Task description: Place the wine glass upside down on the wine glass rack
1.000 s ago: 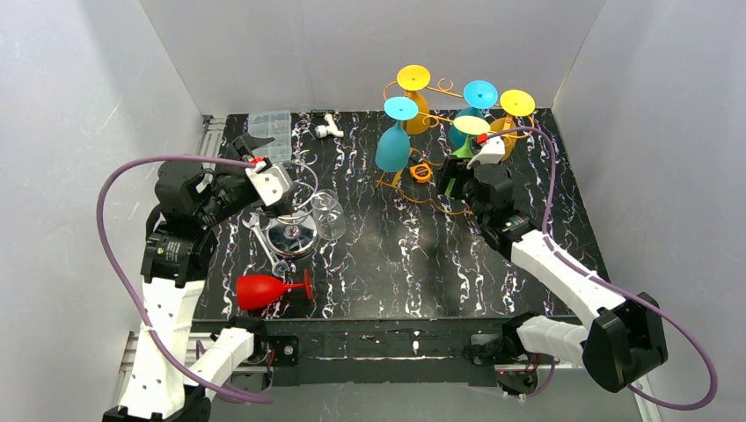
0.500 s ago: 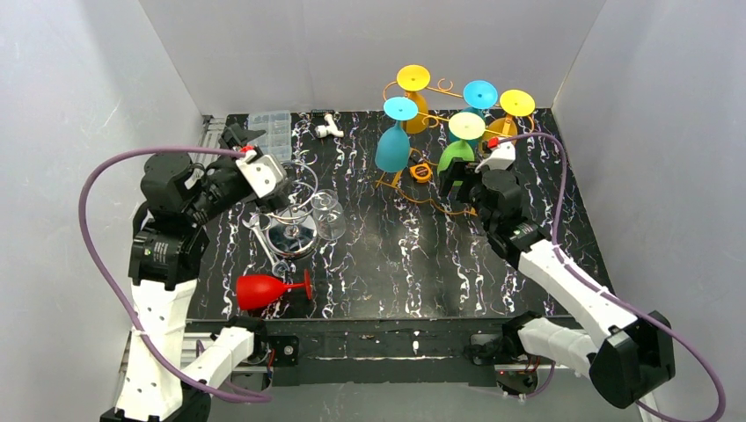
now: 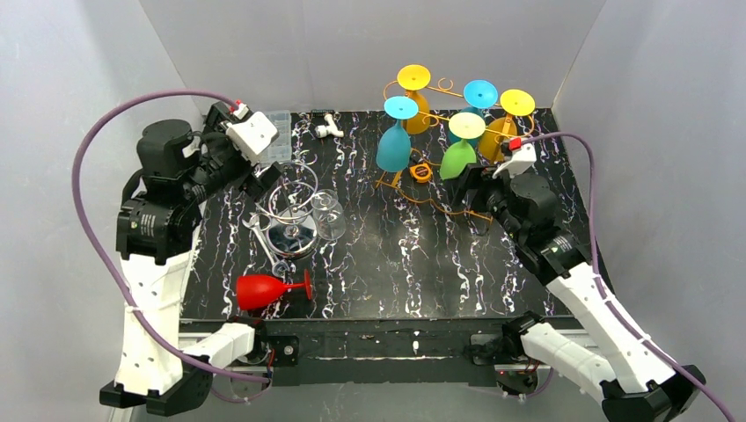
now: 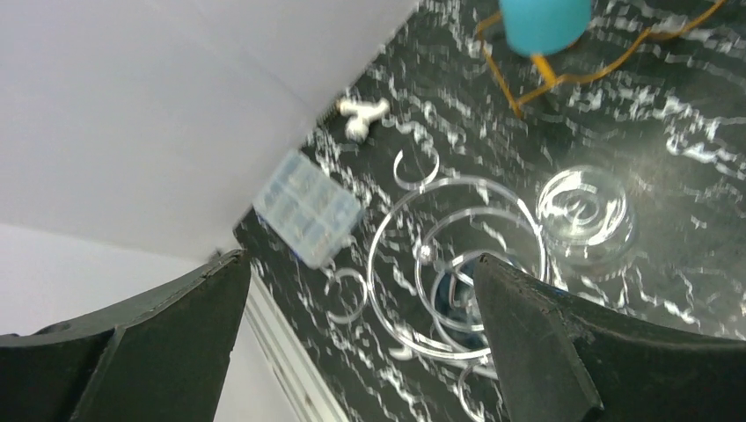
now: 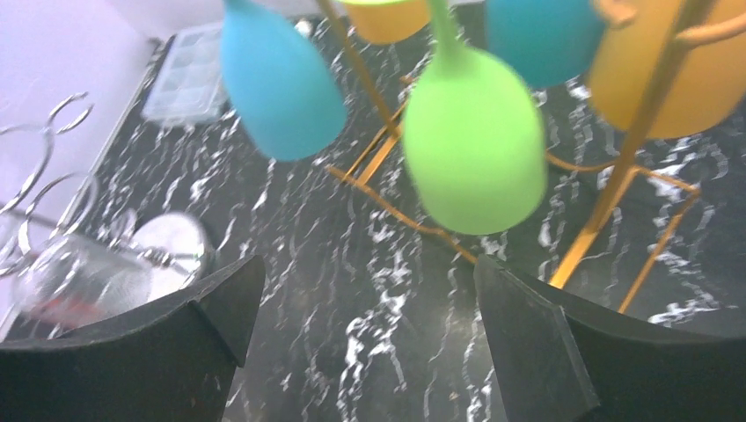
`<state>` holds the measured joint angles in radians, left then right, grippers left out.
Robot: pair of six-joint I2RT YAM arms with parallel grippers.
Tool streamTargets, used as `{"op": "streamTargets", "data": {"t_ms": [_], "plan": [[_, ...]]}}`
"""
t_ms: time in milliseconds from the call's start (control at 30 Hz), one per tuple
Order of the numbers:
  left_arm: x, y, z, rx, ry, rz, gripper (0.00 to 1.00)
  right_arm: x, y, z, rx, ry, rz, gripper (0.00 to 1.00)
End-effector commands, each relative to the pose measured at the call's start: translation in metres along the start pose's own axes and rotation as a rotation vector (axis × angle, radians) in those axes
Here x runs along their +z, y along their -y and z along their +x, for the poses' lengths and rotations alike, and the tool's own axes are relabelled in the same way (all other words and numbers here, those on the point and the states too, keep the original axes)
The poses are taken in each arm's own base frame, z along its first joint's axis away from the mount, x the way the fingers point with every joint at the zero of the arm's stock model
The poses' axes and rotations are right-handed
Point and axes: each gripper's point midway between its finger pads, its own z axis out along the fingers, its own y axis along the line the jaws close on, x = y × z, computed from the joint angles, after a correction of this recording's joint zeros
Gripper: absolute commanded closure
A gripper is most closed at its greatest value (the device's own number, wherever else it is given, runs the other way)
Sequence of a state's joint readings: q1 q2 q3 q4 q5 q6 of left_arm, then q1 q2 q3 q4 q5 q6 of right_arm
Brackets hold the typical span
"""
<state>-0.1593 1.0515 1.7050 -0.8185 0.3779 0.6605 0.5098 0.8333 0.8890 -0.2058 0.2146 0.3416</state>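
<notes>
Right gripper (image 3: pixel 471 189): jaws spread wide with nothing between them; it had let go and drawn back from the rack.
Green wine glass (image 3: pixel 457 160): left hanging bowl-down on the gold rack (image 5: pixel 607 189), foot on top, clear of the fingers.
Left gripper (image 4: pixel 361 343): spread and empty, lifted higher above the silver rack (image 3: pixel 295 220).
Meaning: that placement looked finished; a red wine glass (image 3: pixel 264 289) lay on its side near the front edge, likely next.

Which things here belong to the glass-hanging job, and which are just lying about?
Job: gold rack, green glass hung on it, red glass on its side, clear glass, silver rack.
Lying about: clear plastic box, white fitting, small orange item.
</notes>
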Motion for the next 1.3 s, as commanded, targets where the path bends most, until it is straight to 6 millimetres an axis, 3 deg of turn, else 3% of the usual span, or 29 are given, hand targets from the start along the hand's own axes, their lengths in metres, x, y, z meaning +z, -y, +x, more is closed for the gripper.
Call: {"op": "streamTargets", "data": {"t_ms": [0,200,400,500,867,933,967,1000,1033,1167,1267], "plan": [[-0.011,0.004,0.051,-0.043,-0.239,-0.021,0.02,-0.017,-0.038,0.022,0.060,-0.112,-0.126,0.02],[-0.009,0.016,0.070,-0.052,-0.306,0.035,0.02,-0.029,-0.090,0.060,-0.050,-0.155,-0.162,0.02],[0.019,0.032,0.060,-0.067,-0.186,0.144,0.05,-0.043,-0.147,0.090,-0.132,-0.168,-0.245,0.02],[0.035,0.037,0.061,-0.137,-0.168,0.173,0.10,-0.052,-0.167,0.097,-0.165,-0.154,-0.277,0.02],[0.061,0.048,0.075,-0.321,-0.250,0.251,0.51,-0.057,-0.181,0.084,-0.177,-0.107,-0.304,0.05],[0.059,0.053,0.078,-0.338,-0.262,0.263,0.54,-0.056,-0.183,0.079,-0.172,-0.092,-0.305,0.05],[0.057,0.054,0.078,-0.345,-0.260,0.263,0.44,-0.056,-0.185,0.076,-0.167,-0.083,-0.306,0.04],[0.056,0.051,0.076,-0.358,-0.253,0.237,0.16,-0.056,-0.187,0.072,-0.164,-0.072,-0.312,0.03],[0.055,0.046,0.070,-0.378,-0.234,0.203,0.03,-0.054,-0.191,0.067,-0.169,-0.057,-0.315,0.02],[0.043,-0.004,0.028,-0.415,-0.111,-0.026,0.02,-0.038,-0.223,0.047,-0.239,-0.044,-0.346,0.01],[0.022,-0.045,-0.004,-0.461,-0.019,-0.207,0.02,-0.020,-0.256,0.038,-0.272,-0.065,-0.408,0.02]]}}
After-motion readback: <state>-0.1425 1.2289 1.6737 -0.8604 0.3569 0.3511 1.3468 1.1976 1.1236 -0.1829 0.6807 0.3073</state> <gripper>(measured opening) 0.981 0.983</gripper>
